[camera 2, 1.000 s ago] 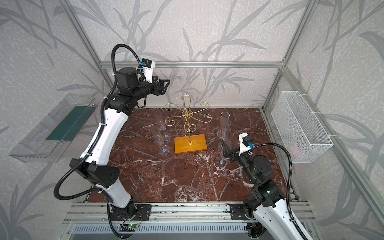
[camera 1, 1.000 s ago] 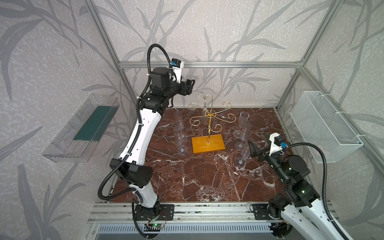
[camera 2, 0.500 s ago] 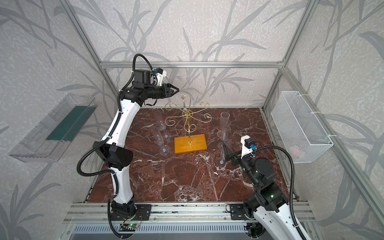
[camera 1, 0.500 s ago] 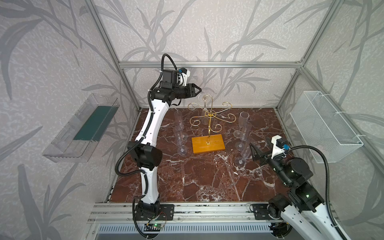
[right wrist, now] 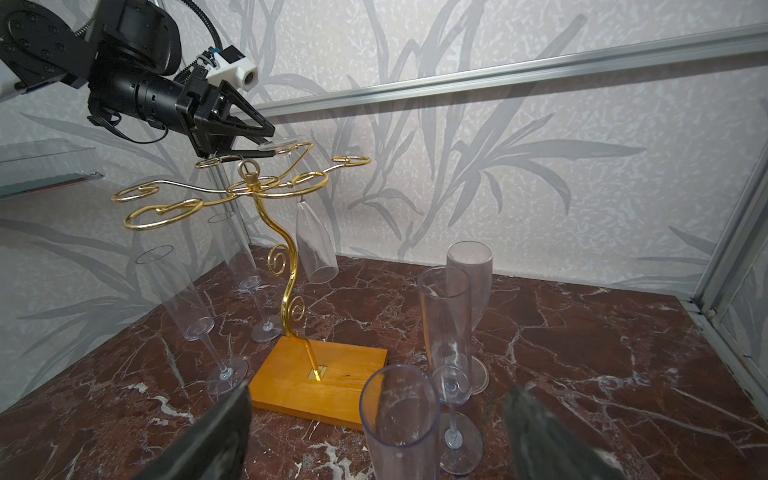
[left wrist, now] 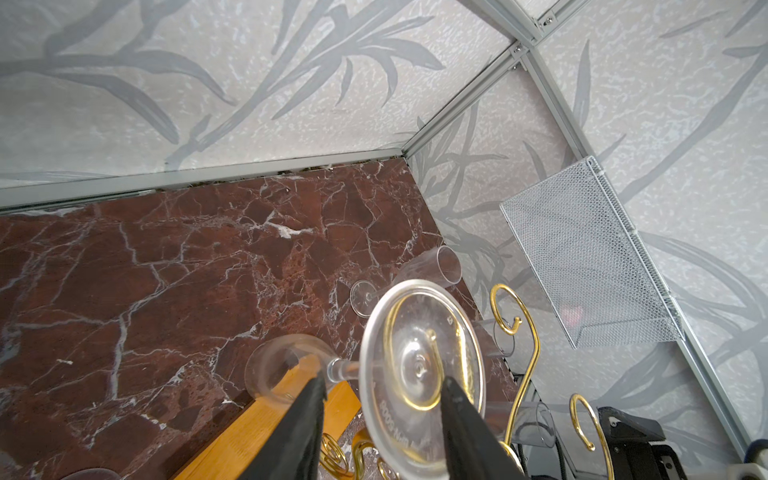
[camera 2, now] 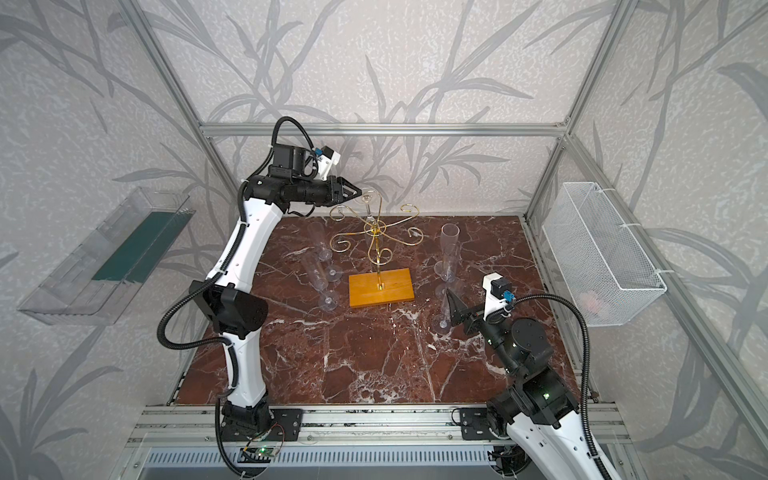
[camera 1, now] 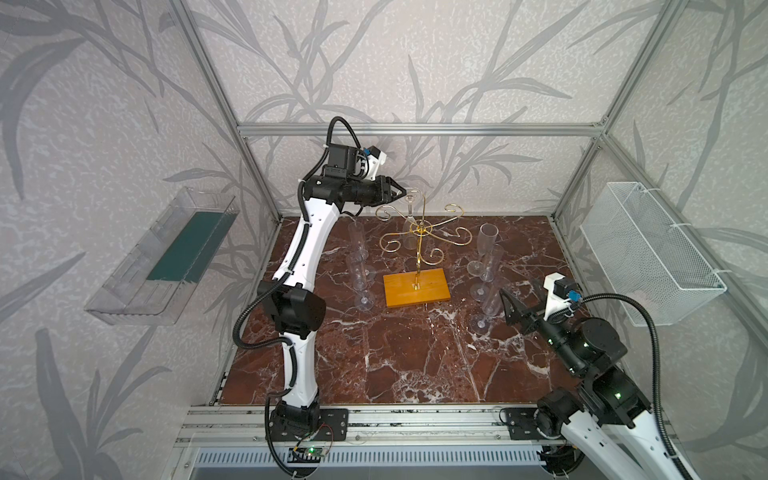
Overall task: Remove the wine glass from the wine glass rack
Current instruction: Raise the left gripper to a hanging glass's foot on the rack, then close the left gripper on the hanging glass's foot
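Observation:
The wine glass rack [camera 1: 415, 286] [camera 2: 380, 286] [right wrist: 316, 378] stands mid-table, gold wire arms on an orange wooden base. One clear wine glass [camera 1: 409, 232] [camera 2: 368, 216] [right wrist: 316, 245] hangs upside down from a rear curl, its round foot [left wrist: 415, 332] resting on the wire. My left gripper [camera 1: 403, 192] [camera 2: 358, 192] [left wrist: 382, 382] [right wrist: 272, 142] reaches in level at the rack's top. Its jaws are partly closed, one finger above the foot and one below beside the stem, with a gap showing. My right gripper [camera 1: 521, 301] [camera 2: 461, 303] [right wrist: 380, 388] hangs wide open at front right, holding nothing.
Several clear flutes stand on the marble, a group left of the rack [camera 1: 357, 266] and a group right of it [camera 1: 486, 253], the nearest [right wrist: 399, 415] just ahead of my right fingers. A white mesh basket [camera 1: 648, 249] hangs on the right wall, a clear tray [camera 1: 166, 257] on the left.
My left arm came down and slightly right to the rack's top, and its jaws narrowed around the hanging glass's foot. The right arm barely moved.

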`<action>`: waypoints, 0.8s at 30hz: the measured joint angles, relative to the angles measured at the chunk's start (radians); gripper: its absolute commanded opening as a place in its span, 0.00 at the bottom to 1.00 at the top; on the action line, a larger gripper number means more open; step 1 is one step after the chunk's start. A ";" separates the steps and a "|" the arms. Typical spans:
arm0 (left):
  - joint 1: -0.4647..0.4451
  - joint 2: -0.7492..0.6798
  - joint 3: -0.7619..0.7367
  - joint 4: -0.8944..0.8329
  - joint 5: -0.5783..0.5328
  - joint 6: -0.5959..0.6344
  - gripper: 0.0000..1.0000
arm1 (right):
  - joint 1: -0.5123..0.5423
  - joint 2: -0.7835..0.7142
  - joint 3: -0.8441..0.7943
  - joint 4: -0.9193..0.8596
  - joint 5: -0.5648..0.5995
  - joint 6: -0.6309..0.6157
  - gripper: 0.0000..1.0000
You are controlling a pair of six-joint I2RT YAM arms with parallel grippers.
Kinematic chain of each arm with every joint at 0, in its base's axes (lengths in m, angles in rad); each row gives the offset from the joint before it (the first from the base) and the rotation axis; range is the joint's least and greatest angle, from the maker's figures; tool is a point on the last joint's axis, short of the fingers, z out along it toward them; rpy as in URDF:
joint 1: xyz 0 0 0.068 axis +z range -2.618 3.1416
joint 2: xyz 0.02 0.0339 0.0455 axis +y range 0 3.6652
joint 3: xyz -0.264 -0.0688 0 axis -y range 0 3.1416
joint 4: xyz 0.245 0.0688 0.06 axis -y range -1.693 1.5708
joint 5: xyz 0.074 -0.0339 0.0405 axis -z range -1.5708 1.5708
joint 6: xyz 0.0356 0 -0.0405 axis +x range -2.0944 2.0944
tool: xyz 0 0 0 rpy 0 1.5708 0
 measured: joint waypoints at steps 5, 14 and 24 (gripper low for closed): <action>0.001 0.032 0.021 0.003 0.043 -0.001 0.44 | 0.000 -0.006 0.001 -0.012 0.000 0.008 0.92; 0.021 0.052 0.030 0.024 0.095 -0.028 0.25 | 0.000 -0.017 0.001 -0.024 0.000 0.016 0.92; 0.025 0.052 0.034 0.041 0.105 -0.043 0.15 | 0.000 -0.016 0.001 -0.023 0.003 0.019 0.92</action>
